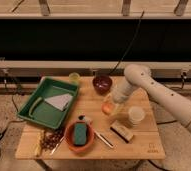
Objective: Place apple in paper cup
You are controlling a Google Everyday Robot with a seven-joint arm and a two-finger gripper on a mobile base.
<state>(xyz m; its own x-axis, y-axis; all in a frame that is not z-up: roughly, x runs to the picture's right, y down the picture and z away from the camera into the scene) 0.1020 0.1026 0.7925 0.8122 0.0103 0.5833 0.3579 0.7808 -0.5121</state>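
The apple (107, 108), small and orange-red, is above the wooden table (139, 145) just right of the middle. My gripper (112, 102) reaches down from the right and is right at the apple's upper right side, and the wrist hides part of the apple. The white paper cup (136, 115) stands upright on the table a short way right of the apple and is apart from it.
A dark red bowl (102, 83) and a small yellow-green cup (74, 77) stand at the back. A green tray (39, 112) holding a grey cloth is at the left. An orange bowl (69, 142) holding a green sponge, a utensil (103, 139) and a wooden block (121, 131) lie in front.
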